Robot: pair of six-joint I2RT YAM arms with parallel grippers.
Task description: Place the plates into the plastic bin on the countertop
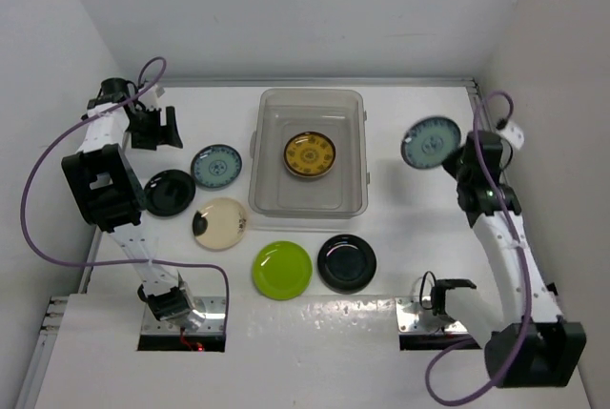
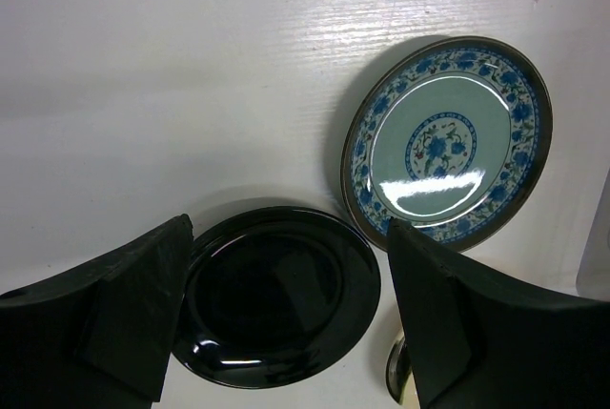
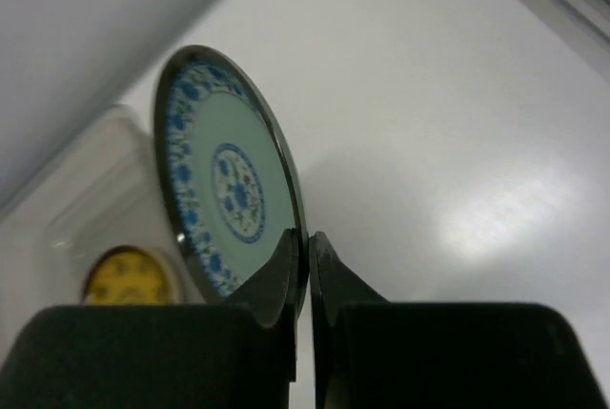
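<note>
Blue plate (image 1: 431,142) pinched by its rim, right of the bin (image 1: 315,94)
Right hand (image 3: 307,261) closed on the thin edge only; the plate could swing or slip loose crossing the bin wall. Left hand (image 2: 286,276) hangs open.

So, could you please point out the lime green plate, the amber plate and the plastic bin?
lime green plate (image 1: 282,269), top view, centre of its well.
amber plate (image 1: 309,154), top view, middle of its patterned face.
plastic bin (image 1: 305,197), top view, bare floor near its front wall.
</note>
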